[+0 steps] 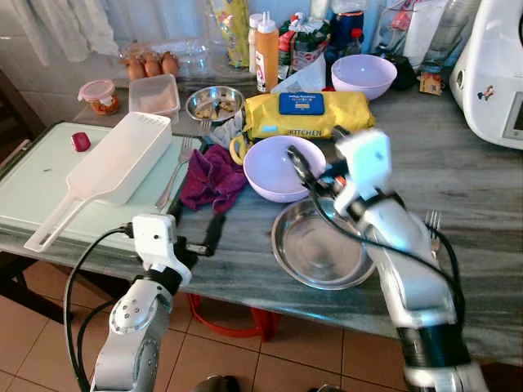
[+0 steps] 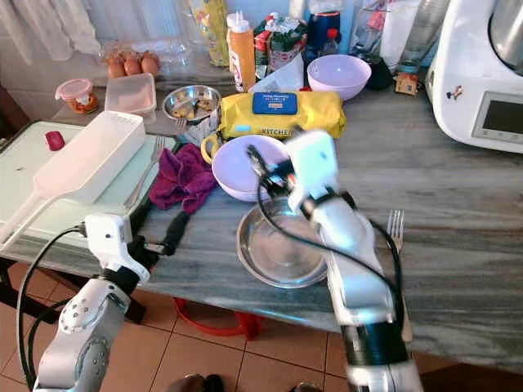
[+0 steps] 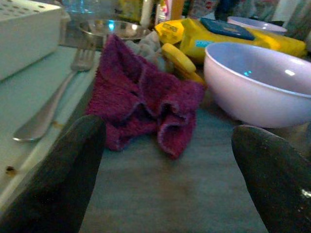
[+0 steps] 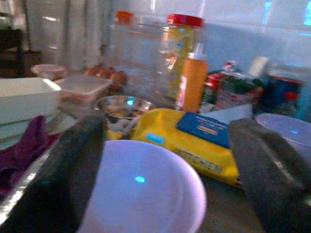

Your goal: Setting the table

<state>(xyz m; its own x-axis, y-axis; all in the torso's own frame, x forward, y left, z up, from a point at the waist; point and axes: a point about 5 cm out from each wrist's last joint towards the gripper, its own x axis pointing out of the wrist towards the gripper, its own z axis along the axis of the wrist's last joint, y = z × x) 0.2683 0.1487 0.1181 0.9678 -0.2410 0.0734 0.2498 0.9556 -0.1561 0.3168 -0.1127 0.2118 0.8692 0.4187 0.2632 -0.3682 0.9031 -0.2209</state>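
we see lilac bowl upright, beside steel plate | fork left of magenta cloth | second fork at right, all on desk

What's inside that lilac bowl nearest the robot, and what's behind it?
The near lilac bowl looks empty, though the right gripper hovering over its rim covers part of the inside. Behind it lies a yellow wipes pack, with a second lilac bowl farther back.

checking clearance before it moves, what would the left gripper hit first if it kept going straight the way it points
Most likely the crumpled purple cloth. The left gripper, fingers open, points across the bare counter straight at it. The lavender bowl sits off to one side of that line, so it would probably be missed, though depth is hard to judge.
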